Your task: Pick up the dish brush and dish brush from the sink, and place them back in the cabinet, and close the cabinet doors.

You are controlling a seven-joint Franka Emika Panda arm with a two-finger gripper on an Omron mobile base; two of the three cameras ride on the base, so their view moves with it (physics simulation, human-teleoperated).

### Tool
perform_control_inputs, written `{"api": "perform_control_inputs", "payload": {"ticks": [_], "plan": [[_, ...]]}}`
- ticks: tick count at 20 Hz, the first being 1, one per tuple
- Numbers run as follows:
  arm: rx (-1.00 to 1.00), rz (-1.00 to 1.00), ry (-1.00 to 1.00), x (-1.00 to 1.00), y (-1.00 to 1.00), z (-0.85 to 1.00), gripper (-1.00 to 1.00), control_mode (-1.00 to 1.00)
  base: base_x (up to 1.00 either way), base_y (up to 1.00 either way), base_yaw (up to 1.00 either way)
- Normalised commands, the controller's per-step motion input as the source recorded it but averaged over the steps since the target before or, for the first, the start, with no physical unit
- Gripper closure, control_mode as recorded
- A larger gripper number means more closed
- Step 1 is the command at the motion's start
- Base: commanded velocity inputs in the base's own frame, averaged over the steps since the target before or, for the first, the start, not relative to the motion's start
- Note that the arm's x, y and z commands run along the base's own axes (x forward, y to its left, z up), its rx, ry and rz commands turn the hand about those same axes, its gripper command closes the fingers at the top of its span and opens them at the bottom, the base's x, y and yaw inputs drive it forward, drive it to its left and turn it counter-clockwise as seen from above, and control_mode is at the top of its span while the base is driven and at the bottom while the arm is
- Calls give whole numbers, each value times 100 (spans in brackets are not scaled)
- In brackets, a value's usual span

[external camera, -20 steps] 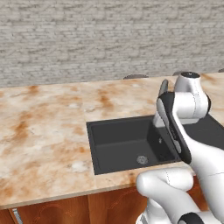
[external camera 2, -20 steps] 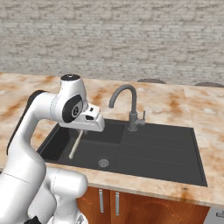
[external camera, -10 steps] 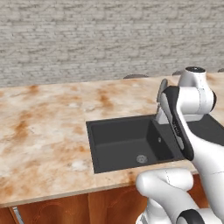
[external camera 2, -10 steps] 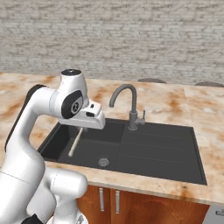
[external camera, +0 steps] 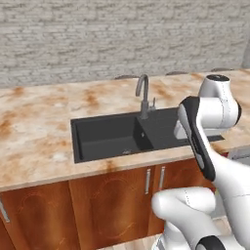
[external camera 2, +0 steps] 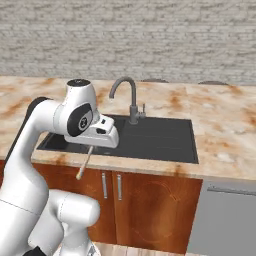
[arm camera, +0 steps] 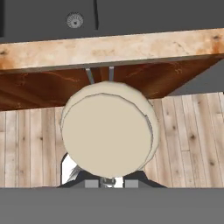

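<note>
**Cream dish brush clamped in gripper, out over the counter's front edge**

Left base view: one sink [external camera: 112, 136], a dark basin let into the marbled countertop [external camera: 39, 132], with a flat drainboard section to its right. The basin floor I can see holds one small drain and nothing else that I can make out; its near wall hides part of the floor. One grey gooseneck tap [external camera: 143, 95] stands at the back rim between basin and drainboard. Below the counter, two short silver handles sit side by side on the lower cupboard doors [external camera: 112, 200]. The white arm [external camera: 205, 132] rises at the right and covers part of the drainboard.

Right base view: the gripper [external camera 2: 95, 142] hangs in front of the counter edge, just left of the sink's middle. The dish brush [external camera 2: 84, 163], one only, hangs from it by a thin tan handle that slants down and to the left across the cupboard front. The jaws themselves are hidden under the hand housing. The basin interior is largely hidden by the arm. One tap, two cupboard handles, one grey appliance front [external camera 2: 222, 220] at the lower right.

Hand view: the brush's round cream head sits straight ahead of the fingertips, jaws pressed together on it at the bottom. Beyond it are the counter edge, two cupboard handles, wooden floor [arm camera: 192, 131], and one round drain [arm camera: 75, 20] in the basin at the top.
</note>
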Motion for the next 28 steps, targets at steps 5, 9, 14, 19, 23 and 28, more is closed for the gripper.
{"api": "perform_control_inputs", "payload": {"ticks": [5, 9, 14, 19, 23, 28], "plan": [[0, 0, 0, 0, 0, 0, 100, 100, -36, -59, -28], [0, 0, 0, 0, 0, 0, 100, 100, -3, -54, -36], [0, 0, 0, 0, 0, 0, 100, 100, 0, -41, -47], [0, 0, 0, 0, 0, 0, 100, 100, 0, -32, -56], [0, 0, 0, 0, 0, 0, 100, 100, 0, -5, -67], [0, 0, 0, 0, 0, 0, 100, 100, 3, -1, -71]]}}
